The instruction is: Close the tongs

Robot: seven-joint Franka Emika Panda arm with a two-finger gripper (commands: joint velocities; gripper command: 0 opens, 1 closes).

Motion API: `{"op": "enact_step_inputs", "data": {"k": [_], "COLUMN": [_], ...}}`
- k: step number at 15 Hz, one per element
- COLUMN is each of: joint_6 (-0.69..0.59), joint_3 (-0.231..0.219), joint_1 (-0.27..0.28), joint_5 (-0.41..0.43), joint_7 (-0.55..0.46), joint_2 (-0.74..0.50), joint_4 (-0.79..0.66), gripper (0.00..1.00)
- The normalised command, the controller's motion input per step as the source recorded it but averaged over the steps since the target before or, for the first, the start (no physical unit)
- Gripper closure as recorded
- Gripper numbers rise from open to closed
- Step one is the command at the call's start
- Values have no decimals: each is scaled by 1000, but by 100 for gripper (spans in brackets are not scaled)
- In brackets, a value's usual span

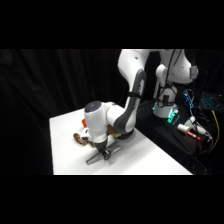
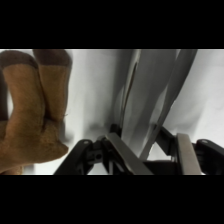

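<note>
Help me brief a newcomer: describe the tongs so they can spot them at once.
On the white table, look right under the gripper. The tongs lie there: long, slim, silver-grey metal arms. Unlike the brown plush toy beside them, they are smooth and shiny.

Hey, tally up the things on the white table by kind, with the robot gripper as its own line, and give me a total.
Metal tongs: 1
Brown plush toy: 1 shows in the wrist view
Gripper: 1
Total: 3
</note>
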Motion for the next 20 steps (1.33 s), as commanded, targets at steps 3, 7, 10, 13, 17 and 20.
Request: {"op": "enact_step_inputs", "data": {"k": [3, 7, 10, 13, 17, 20], "joint_6": [54, -6, -51, -156, -223, -224], "joint_3": [-103, -100, -68, -41, -4, 35], "joint_1": [108, 101, 66, 43, 9, -17], "joint_5": [-79, -94, -77, -66, -47, -20], "joint_7": [110, 115, 85, 40, -14, -51], "joint_2": [22, 5, 8, -23, -89, -160], "joint_4": [68, 81, 103, 100, 75, 26], "gripper": [82, 90, 91, 45, 21, 0]}}
